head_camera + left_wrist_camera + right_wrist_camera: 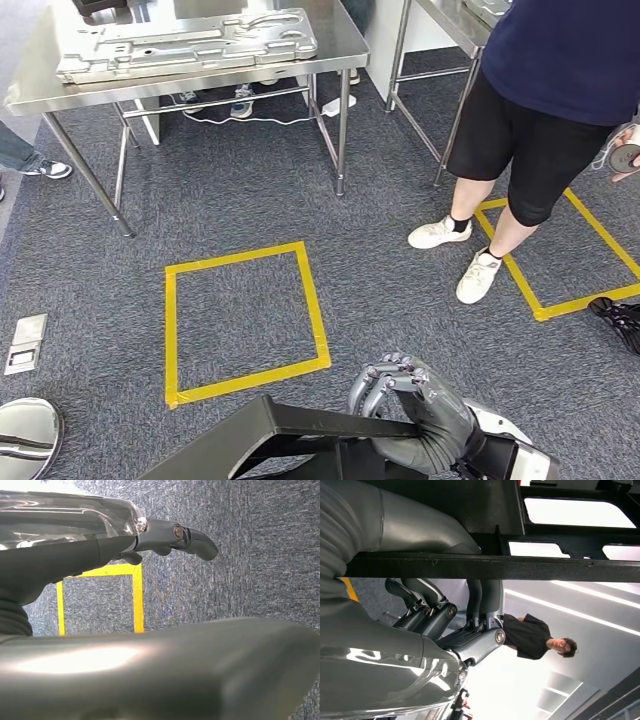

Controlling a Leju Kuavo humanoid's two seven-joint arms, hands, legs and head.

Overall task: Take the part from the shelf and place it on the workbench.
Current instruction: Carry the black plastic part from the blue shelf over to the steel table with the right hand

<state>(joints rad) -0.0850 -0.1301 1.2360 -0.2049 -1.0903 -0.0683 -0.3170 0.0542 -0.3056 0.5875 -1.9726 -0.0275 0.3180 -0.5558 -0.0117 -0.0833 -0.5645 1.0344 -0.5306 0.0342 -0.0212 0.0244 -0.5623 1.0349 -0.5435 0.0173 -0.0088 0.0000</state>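
Observation:
The part is a black metal frame (264,432) of flat bars, low in the head view and held above the carpet. My right hand (421,408) grips its right end, fingers curled over the top bar. In the right wrist view the fingers (433,615) wrap under the same black bar (508,567). My left hand (170,535) hangs over the carpet with its fingers stretched out straight and nothing in them. The workbench (343,45) is a steel table at the far side, with a silver stamped panel (189,42) lying on it.
A yellow tape square (241,320) marks the carpet between me and the workbench. A person in dark shorts and white shoes (528,140) stands at the right just outside another taped square, beside a second steel table (453,25). A metal floor plate (26,342) lies left.

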